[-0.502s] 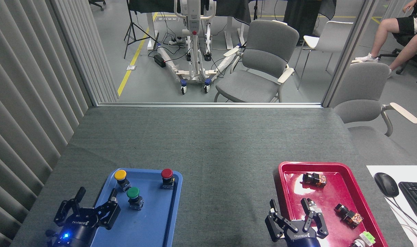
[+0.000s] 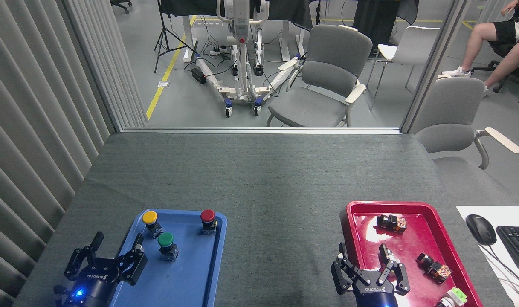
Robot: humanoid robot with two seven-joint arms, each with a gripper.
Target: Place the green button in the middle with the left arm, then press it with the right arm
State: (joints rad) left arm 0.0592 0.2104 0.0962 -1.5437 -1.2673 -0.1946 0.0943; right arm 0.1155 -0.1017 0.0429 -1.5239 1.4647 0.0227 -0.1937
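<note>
Standing upright in the blue tray (image 2: 208, 273) at lower left of the frame: the green button (image 2: 166, 240), with a yellow button (image 2: 150, 218) up-left of it and a red button (image 2: 207, 215) up-right. Hovering at the tray's left edge, near the green button but not touching: the left hand (image 2: 113, 249), fingers spread wide, holding nothing. Hanging at lower right over the left rim of the red tray (image 2: 417, 209): the right hand (image 2: 363, 259), fingers also spread wide and empty. Lying bare between the two trays: the grey worktop (image 2: 280, 238).
</note>
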